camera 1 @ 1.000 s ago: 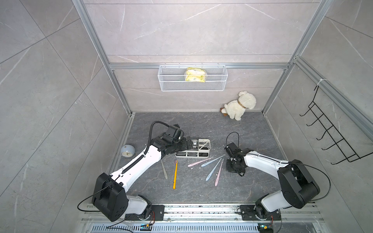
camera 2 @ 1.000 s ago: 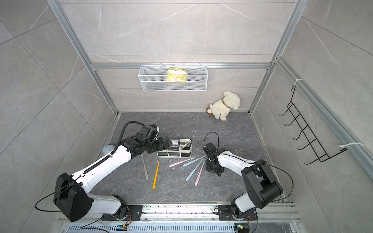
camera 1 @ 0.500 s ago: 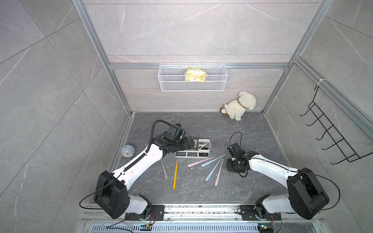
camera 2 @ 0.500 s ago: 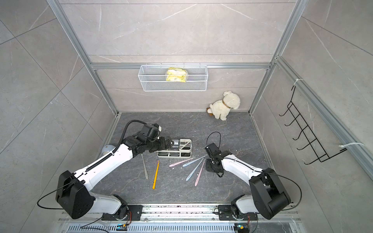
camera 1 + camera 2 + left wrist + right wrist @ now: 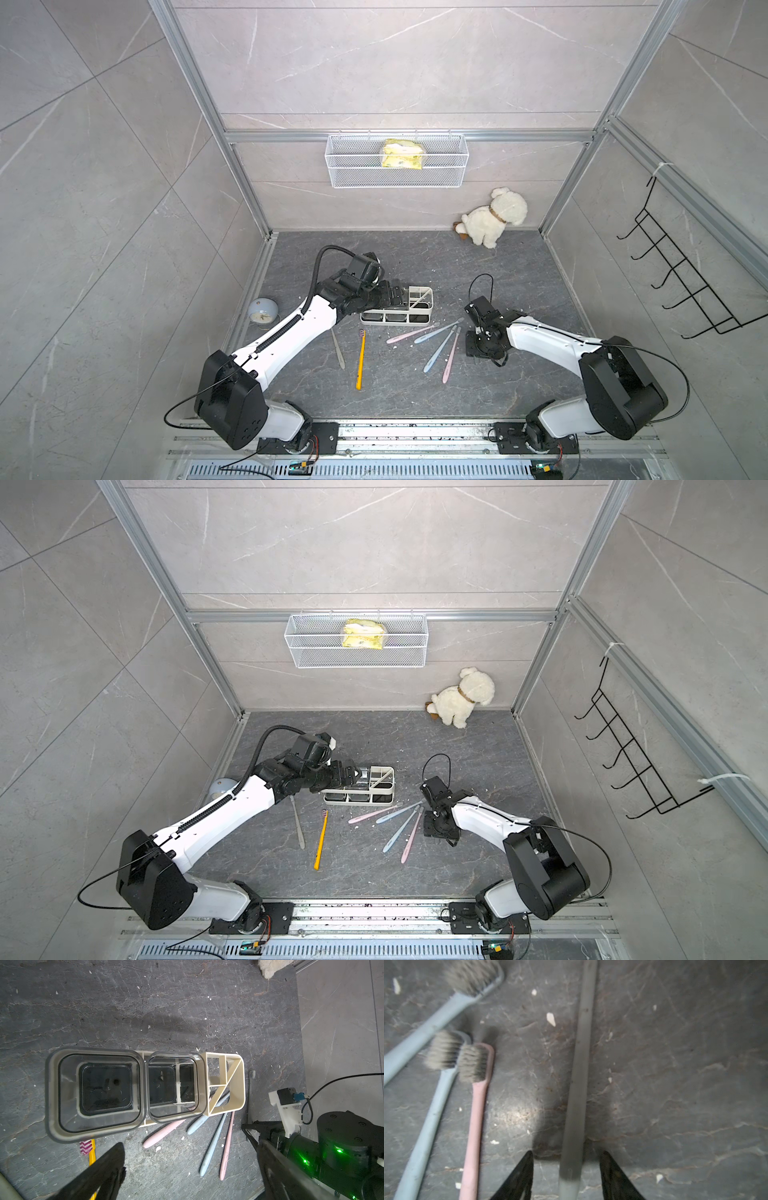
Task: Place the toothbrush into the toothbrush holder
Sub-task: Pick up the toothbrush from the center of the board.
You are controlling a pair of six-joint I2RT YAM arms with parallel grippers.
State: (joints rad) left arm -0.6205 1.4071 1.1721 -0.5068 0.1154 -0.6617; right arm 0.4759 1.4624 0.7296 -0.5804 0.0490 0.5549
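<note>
Toothbrush holder (image 5: 242, 1084) upright; pastel toothbrushes (image 5: 214, 1142) beside; grey toothbrush (image 5: 252, 1073), seemingly, near.

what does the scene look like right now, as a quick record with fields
left hand: open, over the clear-cup end of the toothbrush holder
right hand: open, jaws either side of a grey toothbrush on the floor, not gripping it
holder contents: no toothbrush seen inside
loose on floor: yellow toothbrush, pink toothbrushes, blue toothbrushes, second grey toothbrush

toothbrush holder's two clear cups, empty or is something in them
Empty: in the left wrist view both clear square plastic cups show only bare dark bottoms, nothing inside.
</note>
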